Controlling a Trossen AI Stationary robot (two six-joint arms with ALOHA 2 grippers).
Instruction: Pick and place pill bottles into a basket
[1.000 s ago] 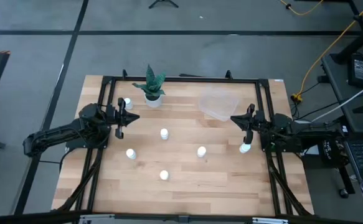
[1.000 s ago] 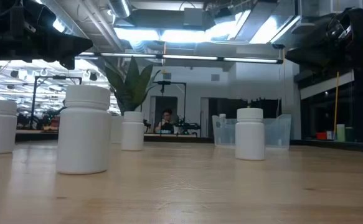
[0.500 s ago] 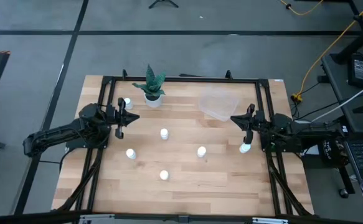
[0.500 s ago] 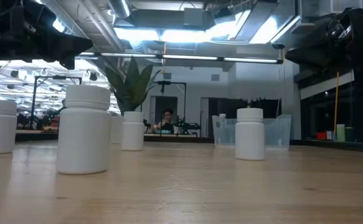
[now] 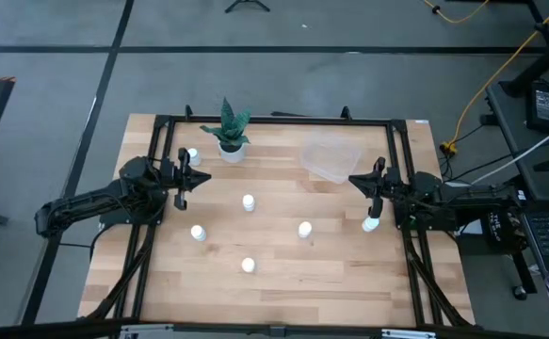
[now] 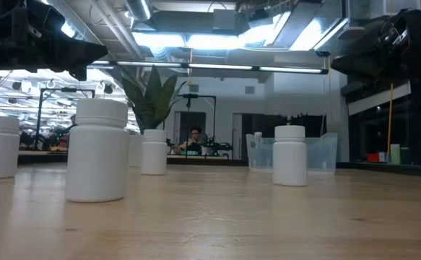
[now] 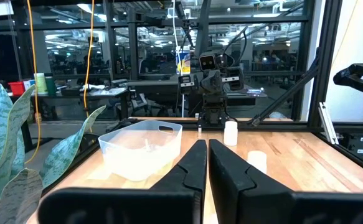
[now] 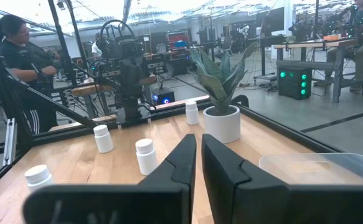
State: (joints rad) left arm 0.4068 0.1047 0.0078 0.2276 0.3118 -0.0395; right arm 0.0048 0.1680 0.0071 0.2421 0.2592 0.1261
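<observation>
A: What is on the table (image 5: 331, 268)?

B: A pale wood top with visible planks, framed by dark rails. Six small white pill bottles (image 5: 248, 202), smooth plastic cylinders with white caps, stand upright and scattered. One is at the far left by the left arm, four are spread over the middle and near part, and one stands just beside the right arm. None is in the basket (image 5: 331, 158).

A: And the basket?

B: A shallow, clear plastic tray, roughly square with rounded corners, at the far right part of the table. From the left wrist view it looks frosted and see-through, with a small handle cut in its rim. Left of it stands a white pot with a green plant (image 5: 231, 132), whose stiff leaves are pointed and mottled.

A: How are the arms posed?

B: Both lie low and stretched inward from the table's sides. The left gripper (image 5: 181, 175) is at the left edge, its two dark fingers pressed together on nothing. The right gripper (image 5: 375, 184) is at the right edge, fingers likewise nearly touching, holding nothing.

A: Anyone around?

B: A person (image 8: 20, 59) in dark clothes stands beyond the table.
</observation>
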